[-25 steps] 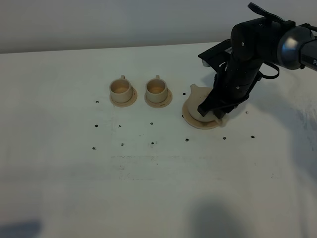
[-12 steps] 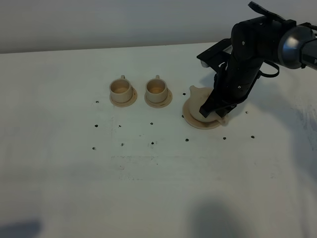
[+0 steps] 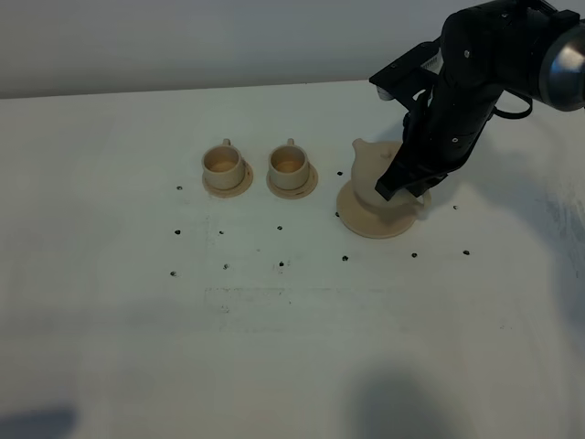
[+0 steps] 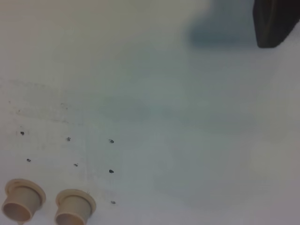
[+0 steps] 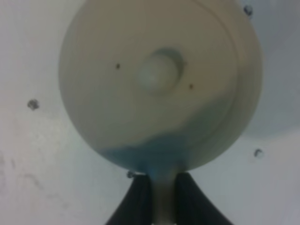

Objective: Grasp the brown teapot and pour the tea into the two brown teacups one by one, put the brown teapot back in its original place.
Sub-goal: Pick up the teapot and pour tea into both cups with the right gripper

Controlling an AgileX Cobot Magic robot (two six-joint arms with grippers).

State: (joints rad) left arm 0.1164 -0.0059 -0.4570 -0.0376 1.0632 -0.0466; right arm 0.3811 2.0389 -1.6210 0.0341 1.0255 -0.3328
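Note:
The brown teapot point(image 3: 370, 172) hangs a little above its wide round saucer point(image 3: 366, 224), the original place, at the right of the table. My right gripper point(image 3: 403, 188) is shut on its loop handle. In the right wrist view the lid knob point(image 5: 160, 71) shows from above, and the dark fingers point(image 5: 137, 202) pinch the handle point(image 5: 162, 199). The two brown teacups point(image 3: 222, 163) point(image 3: 289, 163) stand upright on small saucers to the left of the teapot, also seen in the left wrist view point(image 4: 23, 199) point(image 4: 75, 207). My left gripper shows at a corner of the left wrist view.
Small dark marks point(image 3: 281, 264) dot the white table around the cups and the saucer. The right arm point(image 3: 475, 73) reaches down from the back right. A dark shape point(image 4: 274, 22) sits at a corner of the left wrist view.
The right gripper has closed on the handle and risen. The teapot has come up off its saucer, its spout now higher. The cups have not moved.

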